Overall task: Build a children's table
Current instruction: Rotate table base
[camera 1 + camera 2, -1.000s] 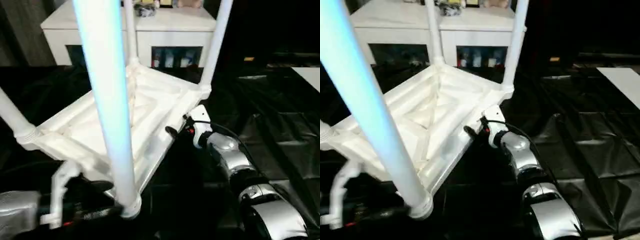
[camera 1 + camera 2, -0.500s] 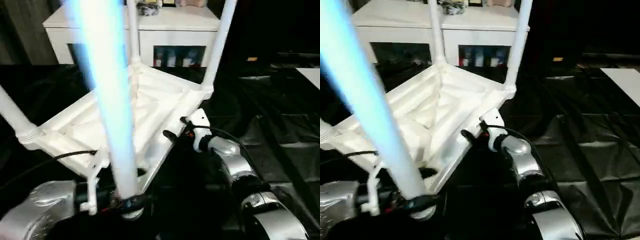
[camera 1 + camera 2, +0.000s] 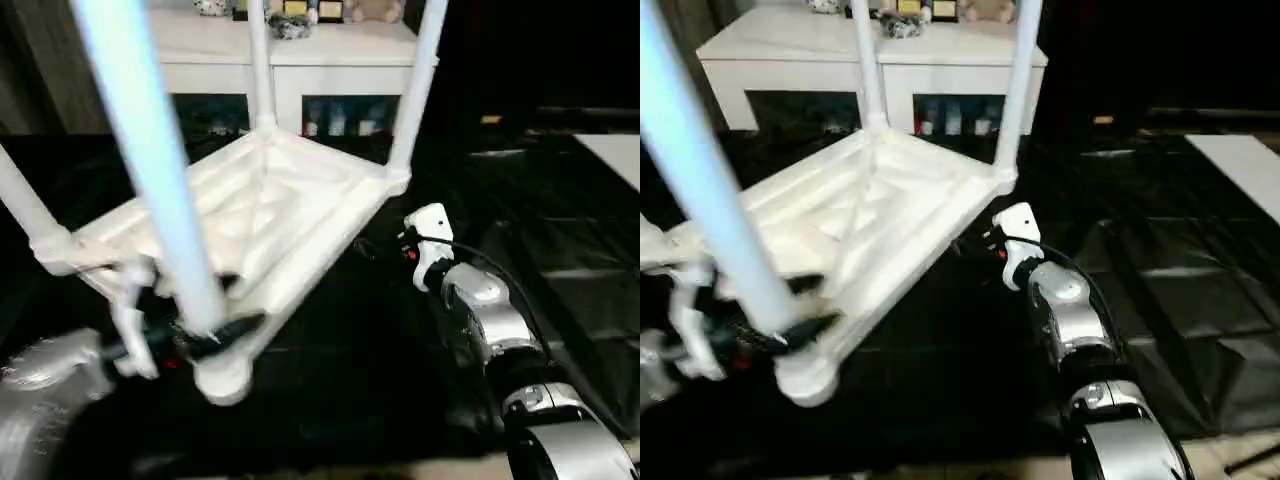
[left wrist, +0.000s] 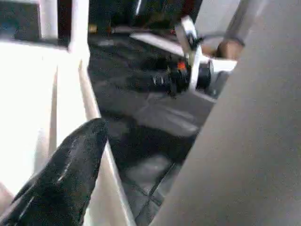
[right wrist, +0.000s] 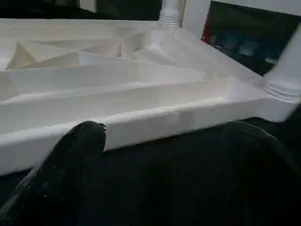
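Black sheeting covers the floor before a white cabinet (image 3: pixel 300 60), where the table (image 3: pixel 270 210) rests upside down, legs up for fitting; left gripper (image 3: pixel 185 335) spreads its jaws around the nearest leg (image 3: pixel 150 170), right gripper (image 3: pixel 385 250) open alongside.

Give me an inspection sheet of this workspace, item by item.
Surface: black sheeting, creased.
Job's things: tabletop upside down, tilted, ribs showing; four legs in its corner sockets, nearest leg up front.
Clutter: nothing seen on the sheeting.
Grippers: left gripper at the nearest corner, jaws open; right gripper beside the tabletop's edge, open, holding nothing.
Cables: black cable along the right wrist.
Surroundings: white cabinet behind, small items on top.
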